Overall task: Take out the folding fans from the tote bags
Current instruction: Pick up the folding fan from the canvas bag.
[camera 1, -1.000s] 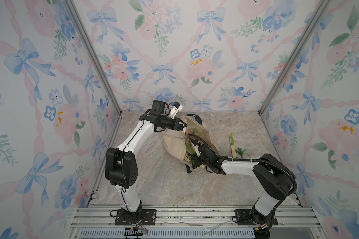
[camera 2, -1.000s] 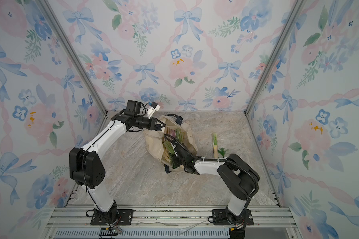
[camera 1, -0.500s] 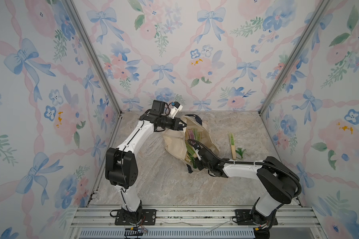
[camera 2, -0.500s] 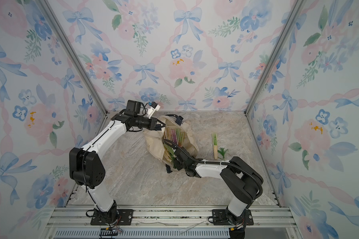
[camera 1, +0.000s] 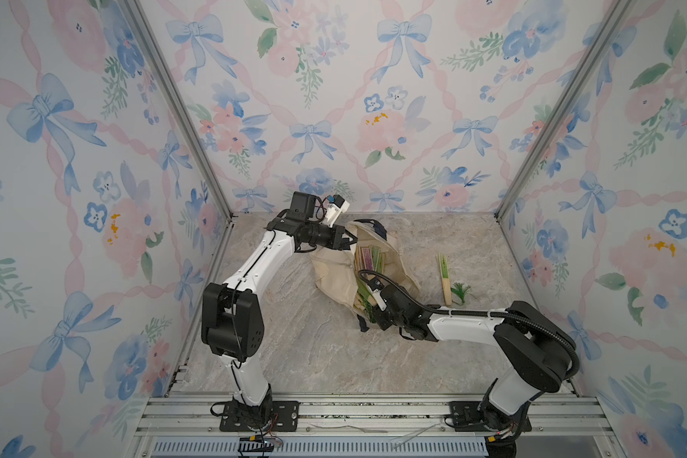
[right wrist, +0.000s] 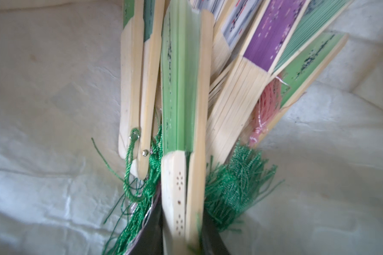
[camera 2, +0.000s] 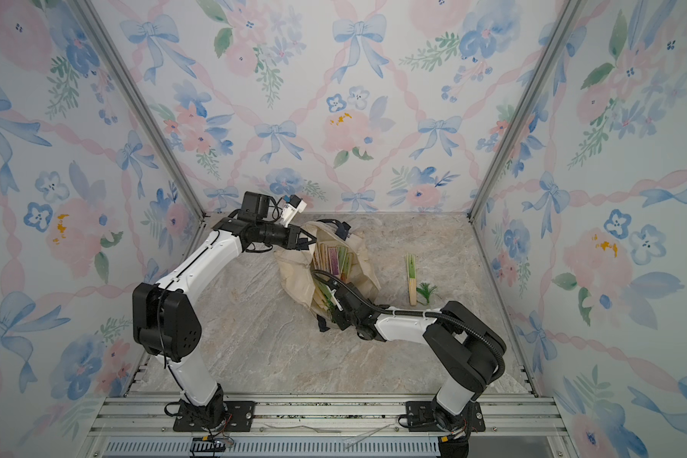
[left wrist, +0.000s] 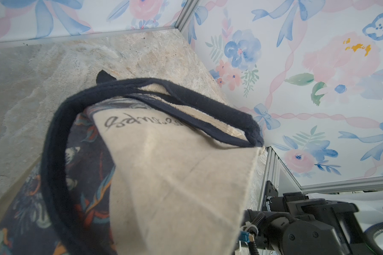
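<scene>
Walls all round are pastel wallpaper point(camera 1: 373, 99) with blue bows and pink blooms, silver frame posts point(camera 1: 175, 107) in the corners. The worktop point(camera 1: 294, 349) has a beige marbled-stone look. Toward the back middle sits the cream tote bag point(camera 1: 334, 277), slumped with its mouth gaping. It's got navy straps point(left wrist: 53, 154), script lettering and a dark floral print on the side.

The left hand point(camera 1: 348, 242) is pinched tight on the bag's top edge, holding it up. Inside is a bundle of folding fans point(camera 1: 367, 257): pale bamboo ribs, green and purple leaves, green and pink tassels.

The right hand point(right wrist: 179, 234) is down in the bag mouth, fingers closing on both sides of a green fan point(right wrist: 181, 99) at its bamboo end.

One loose fan point(camera 1: 444, 277) lies flat on the stone near the bag on the right arm's side, green tassel point(camera 1: 461, 292) splayed out.
</scene>
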